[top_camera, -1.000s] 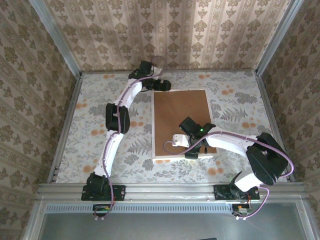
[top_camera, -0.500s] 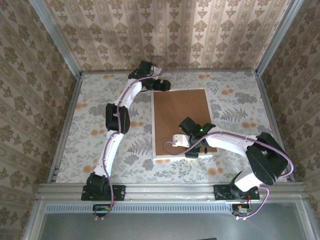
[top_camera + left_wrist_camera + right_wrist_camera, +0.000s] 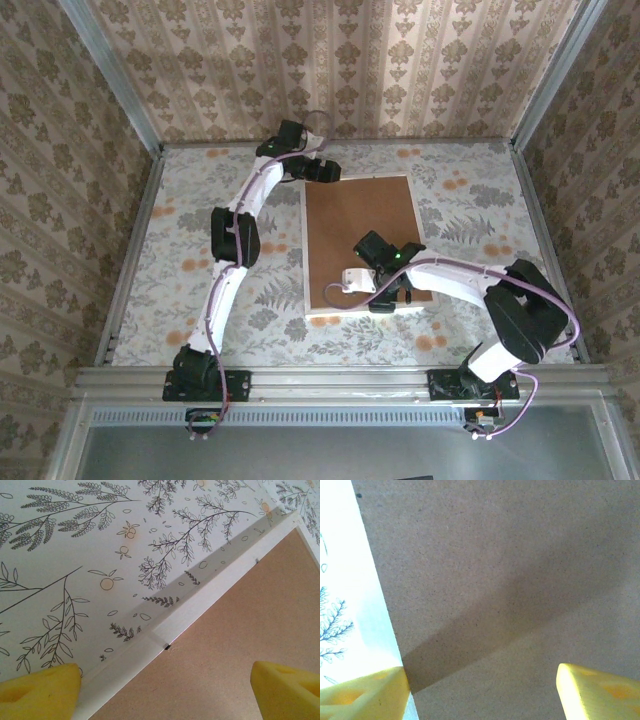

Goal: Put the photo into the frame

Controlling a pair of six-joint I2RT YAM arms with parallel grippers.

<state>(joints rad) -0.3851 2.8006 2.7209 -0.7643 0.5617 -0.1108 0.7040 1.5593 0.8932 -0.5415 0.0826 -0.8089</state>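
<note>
Table [image 3: 200, 220]: floral cloth, patterned walls on three sides. Both arms are bolted at the near edge.

Frame [image 3: 200, 602]: lies flat mid-table, long side running away from the arm bases. White rim, back side up.

Board [image 3: 360, 215]: plain brown, sits inside the rim and covers the whole opening. In the left wrist view it looks level with the rim, or just below it; can't tell which.

Left arm [image 3: 235, 235]: stretched out along the left of the frame to its far-left corner.

Right arm [image 3: 470, 285]: bent in from the right, wrist over the near part of the board. A white camera box [image 3: 357, 279] sits on the wrist.

Left pincer [image 3: 325, 172]: at the far-left corner with jaws wide apart, gripping nothing. From its own camera [image 3: 162, 695], one yellow fingertip [image 3: 40, 690] is at the outer side of the rim and the other is over the board, so the rim runs between them. Can't tell if it touches.

Right pincer [image 3: 385, 303]: low over the board near the middle of the frame's near side. Jaws are apart and nothing is held [image 3: 480, 695]. One fingertip [image 3: 600, 690] is over the board, the other at the board's near edge beside the bright cloth. Its shadow falls across the board.

Two small dark tabs [image 3: 167, 645] sit on the rim's inner edge against the board.
</note>
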